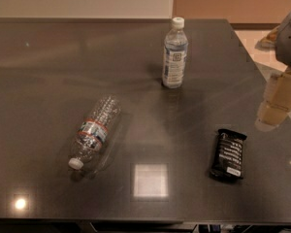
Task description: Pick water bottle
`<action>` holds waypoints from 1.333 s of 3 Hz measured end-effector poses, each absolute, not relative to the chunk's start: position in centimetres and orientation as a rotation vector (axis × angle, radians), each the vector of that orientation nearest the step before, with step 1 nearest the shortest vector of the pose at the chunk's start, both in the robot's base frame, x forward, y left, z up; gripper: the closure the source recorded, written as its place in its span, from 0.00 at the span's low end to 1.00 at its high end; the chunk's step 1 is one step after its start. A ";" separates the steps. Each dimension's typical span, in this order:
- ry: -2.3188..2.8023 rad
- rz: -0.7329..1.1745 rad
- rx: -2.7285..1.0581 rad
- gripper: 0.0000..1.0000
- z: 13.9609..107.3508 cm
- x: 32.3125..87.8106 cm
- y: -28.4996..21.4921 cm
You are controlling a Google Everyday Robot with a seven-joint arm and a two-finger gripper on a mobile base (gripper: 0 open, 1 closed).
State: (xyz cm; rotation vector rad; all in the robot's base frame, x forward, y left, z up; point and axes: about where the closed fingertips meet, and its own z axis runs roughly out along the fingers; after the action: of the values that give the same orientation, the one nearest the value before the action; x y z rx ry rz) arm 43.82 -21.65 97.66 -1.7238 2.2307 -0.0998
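The water bottle [94,132] is clear and ribbed, with a red and blue-white label. It lies on its side on the left half of the dark table [48,72], white cap pointing toward the front left. My gripper [276,103] hangs at the right edge of the view, over the table's right side, far to the right of the bottle and not touching it.
A smoother upright bottle [175,52] with a pale label and square code stands at the back middle. A black snack bar [228,154] lies at the front right, just left of and below my gripper. The table's right edge runs close beside the gripper.
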 end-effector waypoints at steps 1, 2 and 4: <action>2.230 -0.100 -1.724 0.00 97.7 43.8 -21.6; 2.217 -0.100 -1.731 0.00 97.8 44.0 -21.4; 1.963 0.009 -1.911 0.00 99.1 47.8 -15.2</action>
State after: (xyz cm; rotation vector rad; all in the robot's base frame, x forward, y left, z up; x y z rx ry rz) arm 47.81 -15.18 99.06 -1.9106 1.9626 0.0088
